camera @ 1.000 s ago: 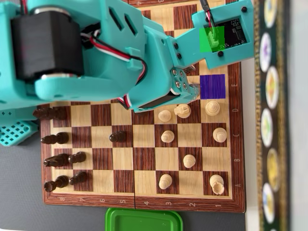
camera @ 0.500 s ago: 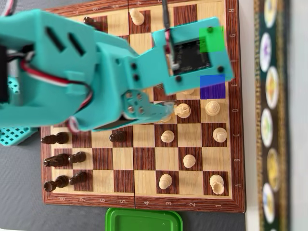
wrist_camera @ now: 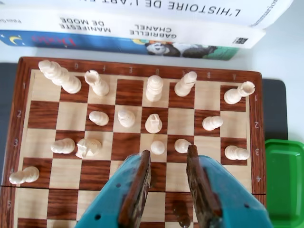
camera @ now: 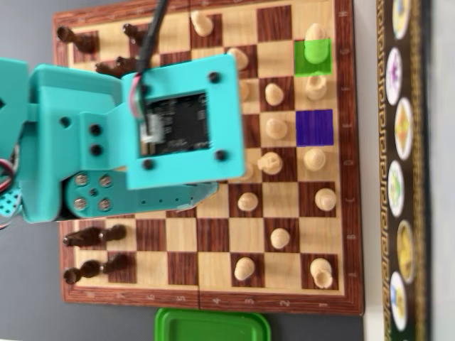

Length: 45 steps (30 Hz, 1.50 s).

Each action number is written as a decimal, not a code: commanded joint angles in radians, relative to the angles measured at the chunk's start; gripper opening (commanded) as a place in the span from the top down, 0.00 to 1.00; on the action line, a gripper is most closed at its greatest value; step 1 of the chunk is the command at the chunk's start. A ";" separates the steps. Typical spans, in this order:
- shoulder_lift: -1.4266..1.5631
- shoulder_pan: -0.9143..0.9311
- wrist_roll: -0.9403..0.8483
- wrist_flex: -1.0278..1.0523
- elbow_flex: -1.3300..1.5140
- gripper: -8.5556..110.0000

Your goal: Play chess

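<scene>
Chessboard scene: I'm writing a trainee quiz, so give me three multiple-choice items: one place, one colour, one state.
1. In the overhead view, the green container lies: A) beyond the chessboard bottom edge B) on it C) beyond its top edge.
2. Pieces nearest the books in the wrist view are: A) dark B) white C) red.
3. The gripper is: A) shut on a pawn B) shut, empty C) open.
A: it sits below the rim. B: white pieces line that row. C: its jaws stand apart.
</scene>
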 commanded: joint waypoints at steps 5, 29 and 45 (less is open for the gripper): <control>0.238 0.006 0.011 -0.245 0.170 0.82; 0.933 -0.071 0.011 -1.408 0.923 0.82; 1.272 -0.005 -0.032 -1.667 1.069 0.82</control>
